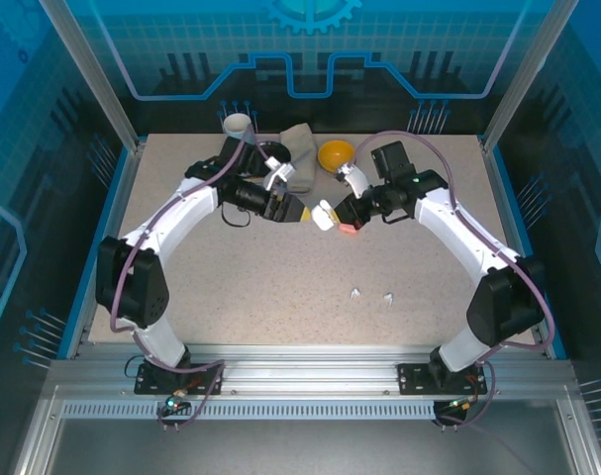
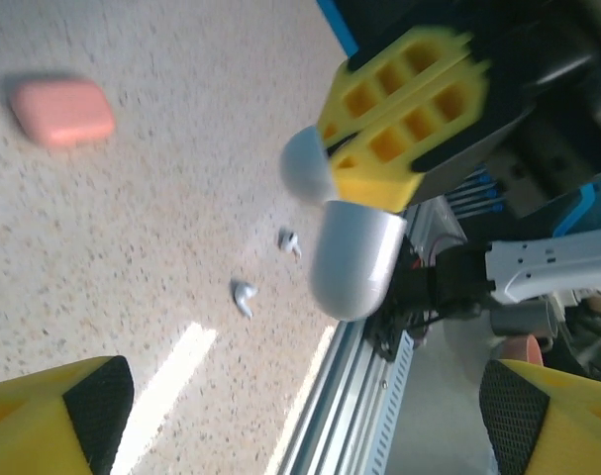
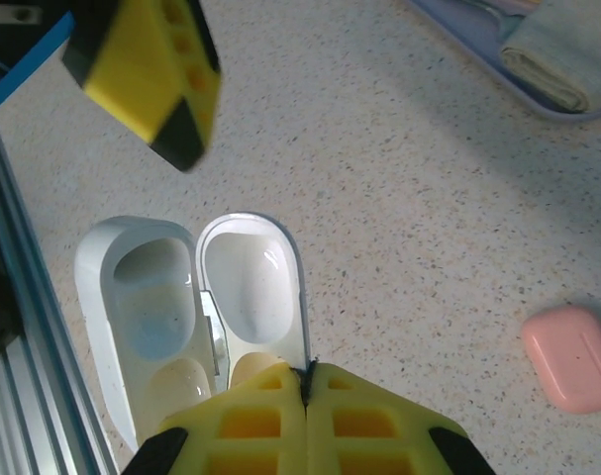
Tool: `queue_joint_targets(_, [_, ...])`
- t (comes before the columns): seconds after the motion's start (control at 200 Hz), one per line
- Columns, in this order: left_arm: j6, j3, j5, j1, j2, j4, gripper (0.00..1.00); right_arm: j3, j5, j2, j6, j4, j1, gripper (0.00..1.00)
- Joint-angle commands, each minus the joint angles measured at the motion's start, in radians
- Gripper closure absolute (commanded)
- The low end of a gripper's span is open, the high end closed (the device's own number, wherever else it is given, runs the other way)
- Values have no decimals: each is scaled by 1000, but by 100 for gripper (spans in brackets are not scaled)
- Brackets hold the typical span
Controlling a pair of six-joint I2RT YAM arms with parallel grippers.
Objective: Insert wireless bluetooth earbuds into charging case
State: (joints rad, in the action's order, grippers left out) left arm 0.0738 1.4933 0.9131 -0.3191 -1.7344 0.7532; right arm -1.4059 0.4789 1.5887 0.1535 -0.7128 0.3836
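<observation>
Barely begun: your right tool [image 3: 305,384] clamps the open charging case [image 3: 186,307]; left tool [image 1: 298,212] released, white earbuds [image 1: 356,293] on bench [image 1: 270,297].

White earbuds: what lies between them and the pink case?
Nothing; bare table separates the pink case from the white earbuds, seen in the left wrist view.

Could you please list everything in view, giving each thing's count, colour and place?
open charging case: one, white, held by the right claw
closed charging case: one, salmon-pink, on the table
earbuds: two, white, loose on the table, near side
bowl: one, yellow, far side of the table
cup: one, white, far side
folded cloth: one, grey, between cup and bowl
left claw: one, yellow, open, facing the open charging case
right claw: one, yellow, shut on the open charging case
</observation>
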Motion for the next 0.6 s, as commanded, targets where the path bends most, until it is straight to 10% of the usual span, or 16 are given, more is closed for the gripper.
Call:
queue_joint_targets(0.0, [99, 64, 50, -36, -33, 129, 13, -36, 53, 21, 72, -100, 23, 100])
queue_joint_targets(0.595, [220, 173, 140, -87, -137, 304, 37, -61, 113, 34, 89, -123, 49, 100])
